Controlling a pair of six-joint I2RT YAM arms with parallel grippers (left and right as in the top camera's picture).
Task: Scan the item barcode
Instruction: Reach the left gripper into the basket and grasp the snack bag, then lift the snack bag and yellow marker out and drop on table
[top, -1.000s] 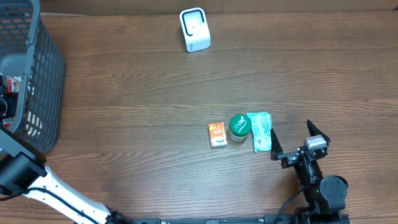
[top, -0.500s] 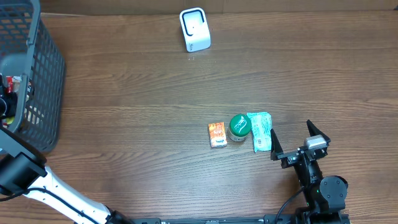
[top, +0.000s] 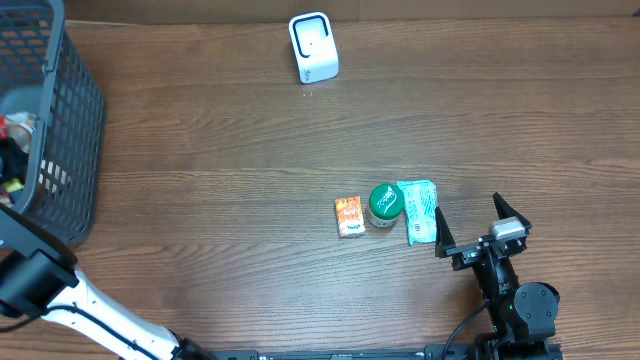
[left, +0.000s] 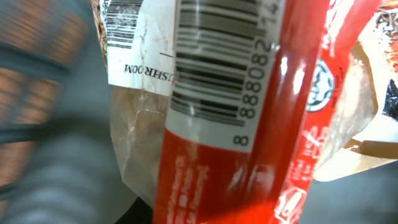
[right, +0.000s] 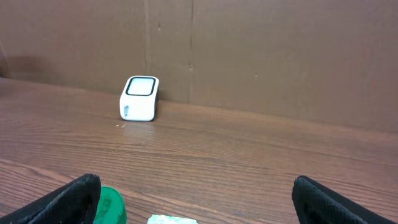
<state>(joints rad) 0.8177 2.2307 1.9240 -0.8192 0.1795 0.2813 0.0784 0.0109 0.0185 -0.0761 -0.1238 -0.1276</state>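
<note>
Wood tabletop (top: 200, 150), red packet (left: 211, 186) lengthwise steeply diagonal

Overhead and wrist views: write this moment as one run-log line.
left arm: at basket | red packet: barcode in left wrist view | right gripper: open, empty | white scanner: far side

Bare table (top: 220, 180) lies between scanner (top: 313, 47) and three clustered items (top: 385, 208), basket (top: 70, 120) walling the left.

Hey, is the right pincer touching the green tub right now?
Apart. The overhead view shows the open right pincer off to one side of the green tub, with a pale green packet lying on the table between them.
</note>
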